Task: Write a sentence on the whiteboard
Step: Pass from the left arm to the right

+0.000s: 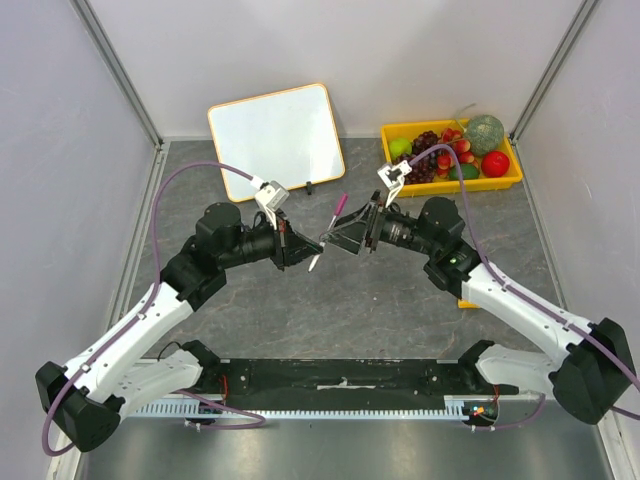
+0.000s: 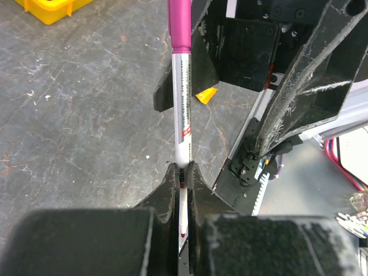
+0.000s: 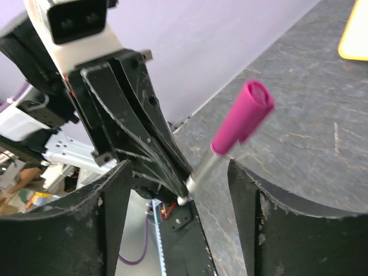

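While left fingers (image 2: pixel 167 192) pinch marker (image 2: pixel 182 103), right fingers (image 3: pixel 112 230) flank cap (image 3: pixel 241 118); whiteboard (image 1: pixel 275 135) behind.

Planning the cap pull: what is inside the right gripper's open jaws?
The marker's magenta cap; contact is unclear. Its white barrel runs to the left gripper, whose fingers partly cover its tail.

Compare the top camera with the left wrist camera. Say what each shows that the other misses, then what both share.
Only the top camera: the whiteboard at the back, and the fruit in the yellow tray. Only the left wrist camera: the print on the marker barrel, and a close look at the left gripper pinching that barrel. Both: the marker with its pink cap, the right gripper beside it, and part of the tray.
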`<state>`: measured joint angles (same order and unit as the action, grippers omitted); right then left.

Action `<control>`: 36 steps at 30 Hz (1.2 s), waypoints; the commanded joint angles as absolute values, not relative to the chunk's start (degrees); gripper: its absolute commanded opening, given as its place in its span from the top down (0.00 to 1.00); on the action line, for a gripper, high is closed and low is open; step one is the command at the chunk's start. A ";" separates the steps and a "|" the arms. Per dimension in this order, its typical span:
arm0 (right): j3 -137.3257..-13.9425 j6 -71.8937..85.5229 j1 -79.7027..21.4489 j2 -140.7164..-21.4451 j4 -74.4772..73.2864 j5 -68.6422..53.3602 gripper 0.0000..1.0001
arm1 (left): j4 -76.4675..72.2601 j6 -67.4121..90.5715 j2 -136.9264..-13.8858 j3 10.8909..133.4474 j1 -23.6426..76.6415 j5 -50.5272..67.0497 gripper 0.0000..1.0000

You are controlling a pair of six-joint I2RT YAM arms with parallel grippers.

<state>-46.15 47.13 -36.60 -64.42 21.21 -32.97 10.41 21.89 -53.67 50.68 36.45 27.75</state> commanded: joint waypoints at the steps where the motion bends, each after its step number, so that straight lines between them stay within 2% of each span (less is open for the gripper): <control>1: -48.34 52.11 -38.32 -67.23 30.31 -32.08 0.33 | 10.02 24.52 -53.26 52.65 36.21 32.96 0.98; 4: -48.95 52.47 -38.76 -68.46 30.59 -31.82 0.54 | 9.49 24.52 -52.74 51.95 36.04 33.57 0.98; 7: -49.31 52.03 -38.85 -69.17 29.54 -32.34 0.91 | 9.40 24.26 -52.03 51.59 36.12 33.31 0.98; 8: -49.22 51.77 -38.85 -69.08 29.18 -32.26 1.00 | 9.58 24.08 -51.77 51.59 36.04 33.05 0.98; 9: -48.96 51.68 -38.85 -68.73 28.92 -31.73 1.00 | 9.93 24.00 -51.59 51.59 36.12 32.79 0.92; 11: -48.61 51.50 -38.85 -67.59 28.39 -29.98 1.00 | 10.20 23.91 -51.42 51.33 36.04 32.96 0.63; 12: -48.34 51.42 -38.76 -66.98 28.04 -29.10 1.00 | 10.11 24.17 -51.68 51.15 36.21 33.48 0.53; 13: -48.17 51.33 -38.85 -66.54 27.78 -28.22 1.00 | 9.67 24.52 -52.03 50.89 36.12 34.27 0.44; 14: -47.82 51.24 -38.85 -65.92 27.60 -27.17 1.00 | 9.15 25.04 -52.38 50.63 36.12 35.32 0.41; 19: -46.50 51.59 -38.85 -63.46 26.46 -22.42 1.00 | 6.51 26.63 -54.14 48.78 36.21 37.70 0.40; 22: -46.23 51.77 -38.85 -62.93 26.37 -21.62 1.00 | 3.79 27.68 -54.49 47.47 36.12 38.67 0.47; 23: -45.97 51.77 -38.85 -62.93 26.37 -21.45 1.00 | 3.34 27.86 -54.67 47.20 36.12 38.67 0.52; 25: -45.70 51.86 -38.85 -62.67 25.76 -20.83 1.00 | 3.34 27.95 -55.11 47.37 36.12 38.41 0.75; 26: -45.53 51.68 -38.85 -62.49 25.49 -20.83 0.99 | 3.77 27.86 -55.28 47.63 36.21 38.15 0.89; 27: -45.44 51.42 -38.85 -62.40 25.49 -20.92 0.95 | 4.56 27.51 -54.94 47.90 36.12 37.71 0.98; 34: -47.46 44.74 -37.89 -58.37 15.83 -21.79 0.12 | 11.33 23.83 -51.86 51.94 36.12 35.86 0.98; 35: -47.46 44.74 -37.18 -57.58 16.08 -22.75 0.04 | 12.73 23.12 -51.77 52.90 36.21 36.29 0.98; 36: -47.37 45.08 -36.57 -57.05 16.87 -24.76 0.02 | 14.40 22.16 -51.85 53.78 36.12 36.82 0.98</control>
<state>-45.80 48.05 -38.22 -60.51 18.02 -21.87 10.44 25.76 -53.63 48.62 36.34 36.03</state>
